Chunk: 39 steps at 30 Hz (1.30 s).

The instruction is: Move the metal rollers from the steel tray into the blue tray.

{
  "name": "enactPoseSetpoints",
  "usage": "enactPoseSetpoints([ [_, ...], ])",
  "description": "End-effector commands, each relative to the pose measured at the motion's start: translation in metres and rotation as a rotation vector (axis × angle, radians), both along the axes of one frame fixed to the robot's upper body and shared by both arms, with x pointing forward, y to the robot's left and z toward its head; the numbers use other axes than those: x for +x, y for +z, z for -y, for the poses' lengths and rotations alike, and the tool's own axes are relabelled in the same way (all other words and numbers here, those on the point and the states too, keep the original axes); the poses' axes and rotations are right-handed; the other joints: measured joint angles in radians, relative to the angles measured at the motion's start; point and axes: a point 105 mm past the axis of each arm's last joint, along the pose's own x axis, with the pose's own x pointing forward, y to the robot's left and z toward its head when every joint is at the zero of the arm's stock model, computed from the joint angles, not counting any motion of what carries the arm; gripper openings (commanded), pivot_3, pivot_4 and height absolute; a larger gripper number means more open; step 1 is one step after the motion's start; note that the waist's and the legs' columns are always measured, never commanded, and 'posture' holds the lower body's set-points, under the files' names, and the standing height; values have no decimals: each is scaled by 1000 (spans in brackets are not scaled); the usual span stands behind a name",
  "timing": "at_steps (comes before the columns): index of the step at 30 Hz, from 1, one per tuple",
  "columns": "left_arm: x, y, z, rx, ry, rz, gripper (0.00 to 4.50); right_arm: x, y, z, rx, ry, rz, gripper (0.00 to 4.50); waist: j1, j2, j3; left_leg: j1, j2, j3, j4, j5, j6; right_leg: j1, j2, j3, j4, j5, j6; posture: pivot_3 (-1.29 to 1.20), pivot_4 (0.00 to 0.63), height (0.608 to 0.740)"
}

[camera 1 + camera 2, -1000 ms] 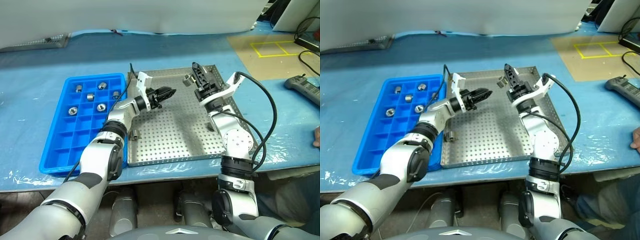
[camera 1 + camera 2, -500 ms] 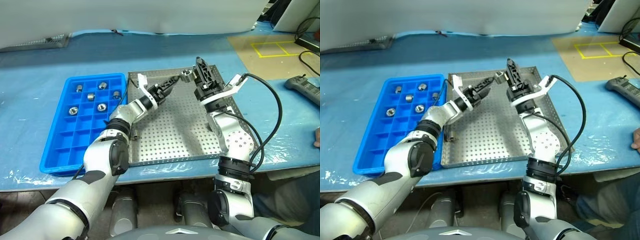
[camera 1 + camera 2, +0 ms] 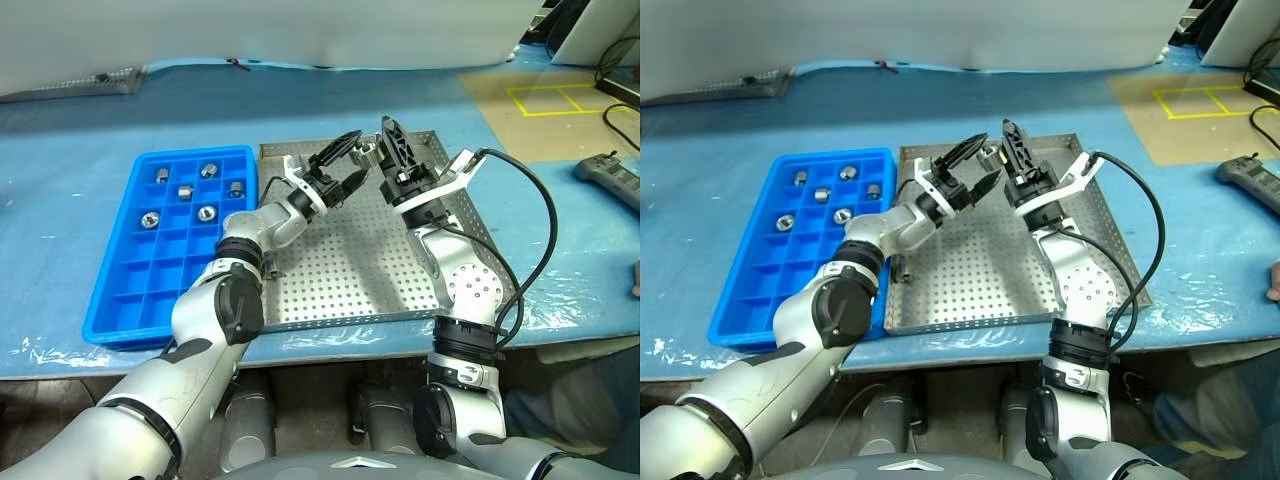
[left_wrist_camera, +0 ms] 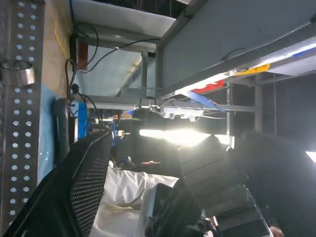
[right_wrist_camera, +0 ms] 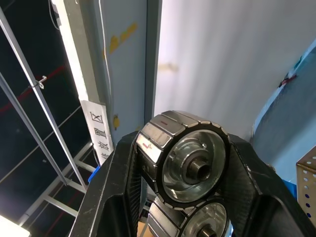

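Six shiny silver metal rollers [image 3: 186, 191] sit in our bright blue gridded plastic tray [image 3: 160, 260], while over the perforated steel tray [image 3: 350, 270] our left tool [image 3: 347, 165] is released and our right tool [image 5: 185, 168] grasps two stacked rollers.

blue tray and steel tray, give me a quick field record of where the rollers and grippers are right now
blue tray: left of the steel tray, six metal rollers in its far compartments
steel tray: one roller by its left rim
left gripper: open, raised over the steel tray's far part, holding nothing
right gripper: raised beside the left gripper, shut on stacked rollers
handover: not yet done, grippers close together
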Motion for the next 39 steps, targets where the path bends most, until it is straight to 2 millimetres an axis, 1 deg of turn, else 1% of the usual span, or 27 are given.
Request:
enactPoseSetpoints([
  [1, -6, 20, -3, -87, -31, 57, 4473, -9, 17, -2, 7, 14, 73, 1822, 0, 0, 0, 0, 0, 0, 0, 0, 0, 0, 0, 0, 0, 0, 0, -274, 150, 740],
  [4, -5, 20, -4, -82, -22, 66, 4473, -8, 16, -2, 8, 12, 71, 1822, -1, 0, 0, 0, 0, 0, 0, 0, 0, 0, 0, 0, 0, 0, 0, -274, 150, 740],
  [7, -4, 22, -9, -99, 3, 85, 3916, -7, 16, -1, 11, 9, 68, 1822, -1, 0, 0, 0, 0, 0, 0, 0, 0, 0, 0, 0, 0, 0, 0, -274, 150, 740],
  [10, -7, 25, -12, -122, -8, 107, 3008, -6, 16, 0, 16, 4, 64, 1822, -1, 0, 0, 0, 0, 0, 0, 0, 0, 0, 0, 0, 0, 0, 0, -272, 150, 740],
  [14, -9, 26, -11, -131, -14, 114, 1641, -6, 15, 0, 17, 4, 63, 1822, -2, 0, 0, 0, 0, 0, 0, 0, 0, 0, 1, 0, 0, 0, 0, -272, 150, 740],
  [15, -10, 26, -11, -134, -21, 120, 1421, -6, 15, 0, 16, 5, 63, 1822, -2, 0, 0, 0, 0, 0, 0, 0, 0, 0, 1, 0, 0, 0, 0, -272, 150, 740],
  [20, -14, 23, -6, -101, -44, 128, 1398, -5, 15, -1, 13, 7, 61, 1822, -2, 0, 0, 0, 0, 0, 0, 0, 0, 0, 1, 0, 0, 0, 0, -272, 150, 740],
  [23, -5, 18, -7, -86, 23, 99, 1398, -5, 16, 1, 34, 4, 61, 1822, -2, 0, 0, 0, 0, 0, 0, 0, -1, 0, 0, 0, 0, 0, 0, -272, 150, 740],
  [25, 6, 18, -14, -82, 131, 97, 1398, -4, 18, 5, 65, -4, 62, 1822, 0, 0, 0, 0, 0, 0, 0, 0, 0, 0, 0, 0, 0, 0, 0, -274, 150, 740],
  [26, 18, 15, -20, -65, 234, 66, 1398, -2, 20, 11, 90, -27, 57, 1822, 1, 0, 0, 0, 0, 0, 0, 0, 0, 1, 0, 0, 0, 0, 0, -273, 150, 740],
  [28, 42, 4, -40, 1, 466, -13, 1398, 10, 21, 34, 172, -136, 6, 1822, 0, 0, 0, 0, 0, -1, 2, 0, 0, 2, 0, -1, 0, 0, 0, -273, 150, 740],
  [30, 57, -8, -59, 80, 638, -75, 1398, 21, 19, 61, 277, -238, -47, 1822, -6, 0, 0, 0, 0, -1, 3, 0, 0, 2, 0, -1, 0, 1, 2, -275, 150, 740],
  [31, 63, -15, -70, 148, 729, -104, 1398, 24, 18, 76, 336, -287, -66, 1822, -6, 0, 0, 0, 0, -1, 3, 0, 0, 2, 0, -1, 0, 1, 3, -275, 150, 740],
  [32, 67, -21, -81, 230, 816, -123, 1398, 25, 17, 89, 391, -327, -80, 1822, -5, 0, 0, 1, 0, -1, 3, 0, -1, 2, 0, -1, 0, 2, 3, -274, 150, 740],
  [33, 70, -25, -88, 283, 874, -132, 1398, 26, 17, 96, 426, -350, -89, 1822, -6, 0, 0, 1, 0, -1, 3, 0, -1, 2, 1, 0, 0, 2, 3, -275, 150, 740],
  [35, 73, -27, -108, 406, 985, -105, 1398, 27, 15, 117, 502, -423, -109, 1822, -9, -1, 0, 1, 0, -1, 3, 0, 0, 3, 1, 0, -1, 3, 6, -277, 150, 740],
  [36, 75, -27, -118, 430, 1028, -110, 1398, 27, 15, 125, 533, -450, -114, 1822, -12, -1, 0, 2, 0, -1, 3, 0, 0, 3, 2, 1, -1, 4, 8, -277, 150, 740],
  [37, 76, -25, -128, 458, 1069, -107, 1398, 26, 16, 130, 545, -466, -111, 1822, -15, -1, 0, 2, 0, -1, 2, 0, 0, 3, 2, 0, -1, 4, 9, -277, 150, 740],
  [39, 77, -21, -139, 475, 1108, -99, 1398, 26, 19, 130, 537, -468, -102, 1822, -20, -1, 0, 2, -1, -1, 2, 0, 0, 3, 3, -1, 1, 4, 9, -277, 150, 740],
])
